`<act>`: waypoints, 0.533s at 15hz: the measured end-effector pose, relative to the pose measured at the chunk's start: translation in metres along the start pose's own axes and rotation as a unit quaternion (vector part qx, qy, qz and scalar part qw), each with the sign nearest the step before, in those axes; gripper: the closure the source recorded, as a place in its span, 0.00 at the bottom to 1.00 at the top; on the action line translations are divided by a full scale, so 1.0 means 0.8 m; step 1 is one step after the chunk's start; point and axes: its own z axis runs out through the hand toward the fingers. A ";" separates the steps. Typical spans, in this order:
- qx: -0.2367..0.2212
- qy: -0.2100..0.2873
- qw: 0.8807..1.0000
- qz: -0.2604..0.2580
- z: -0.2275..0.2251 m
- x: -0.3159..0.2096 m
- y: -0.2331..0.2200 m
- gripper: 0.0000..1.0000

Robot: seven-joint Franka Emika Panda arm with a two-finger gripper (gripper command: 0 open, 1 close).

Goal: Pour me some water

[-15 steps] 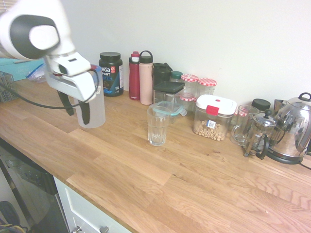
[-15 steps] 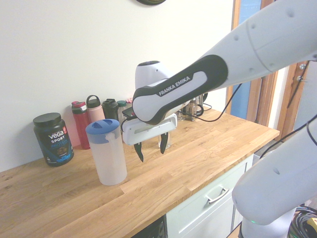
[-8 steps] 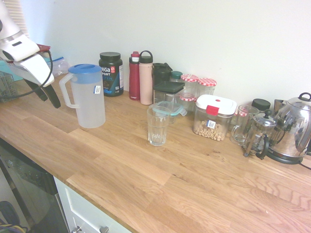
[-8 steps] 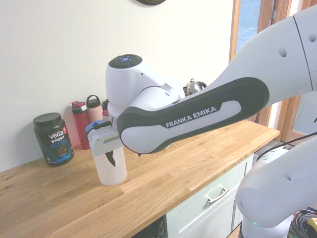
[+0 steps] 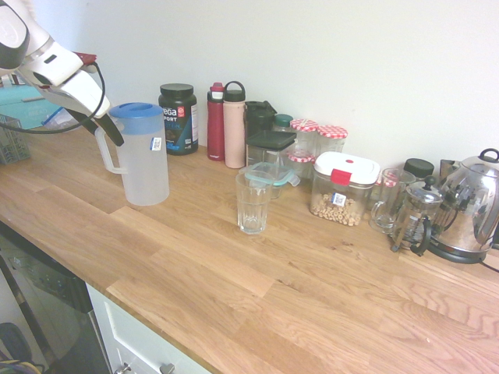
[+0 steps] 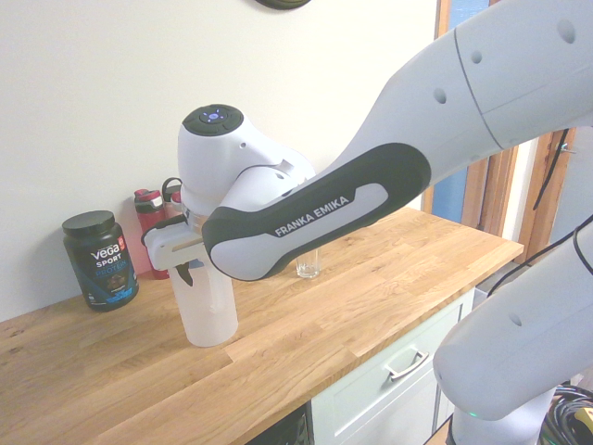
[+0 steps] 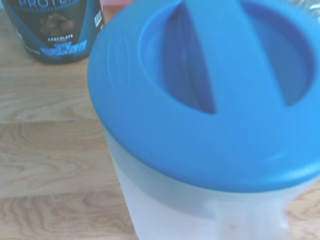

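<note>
The gripper is hanging with its jaws spread wide and holding nothing, tilted downward just beside the handle of the frosted plastic pitcher. That approach is making sense as a judgement: the handle is facing the arm's side of the wooden countertop, so it is offering the easiest place to grasp before lifting and tipping. In the wrist view the pitcher's blue lid is filling most of the picture from above, which suggests the hand is lining itself up over the handle side.

The pitcher is standing upright and is presumably carrying the water; its walls are too cloudy to show any level. The drinking glass is waiting upright and apparently empty, set apart from the pitcher toward the middle of the counter, with open wood between them, leaving room for a pour.

Along the wall other containers are standing: a dark protein powder tub, a red bottle and a pink bottle touching it, jars with red checked lids, a white-lidded box holding what looks like chickpeas, a French press and a steel kettle
</note>
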 end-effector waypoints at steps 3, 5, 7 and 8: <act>0.013 0.001 1.000 -0.003 0.009 0.000 -0.005 1.00; 0.023 0.006 1.000 0.000 0.009 0.001 -0.008 1.00; 0.023 0.009 1.000 0.003 0.010 0.001 -0.008 1.00; 0.023 0.010 1.000 0.004 0.011 0.000 -0.008 1.00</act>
